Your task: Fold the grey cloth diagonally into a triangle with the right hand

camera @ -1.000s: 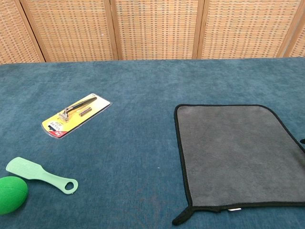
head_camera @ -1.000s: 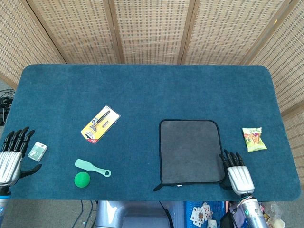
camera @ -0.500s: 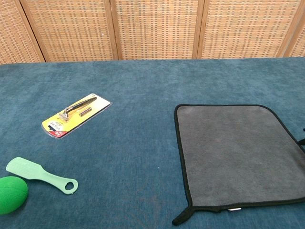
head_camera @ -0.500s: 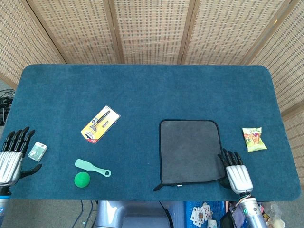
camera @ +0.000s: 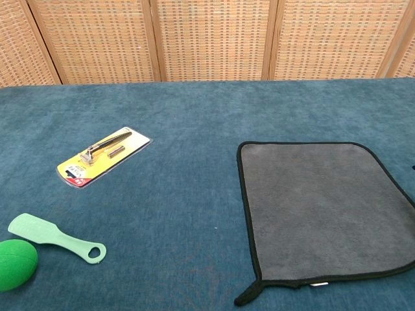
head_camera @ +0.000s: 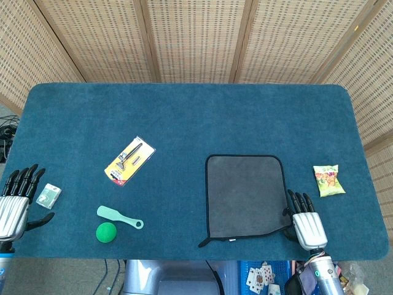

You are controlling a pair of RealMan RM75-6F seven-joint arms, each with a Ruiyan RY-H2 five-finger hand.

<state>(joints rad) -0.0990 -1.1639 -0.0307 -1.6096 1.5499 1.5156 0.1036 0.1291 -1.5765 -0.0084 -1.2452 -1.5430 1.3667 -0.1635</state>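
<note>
I see the grey square cloth with black trim (head_camera: 245, 195) lying flat and unfolded on the blue carpeted counter (head_camera: 184, 117), toward my right side. My right hand (head_camera: 306, 222) sits just beside its near right corner, holding it between thumb and fingers and starting to lift it. My left hand (head_camera: 15, 200) rests at the far left edge, fingers apart, empty.

It looked like a staged robot test room: a counter covered in blue-green carpet-like fabric (head_camera: 196, 117) stood before woven rattan screen panels in wooden frames (head_camera: 196, 37), with unrelated small goods scattered about.
</note>
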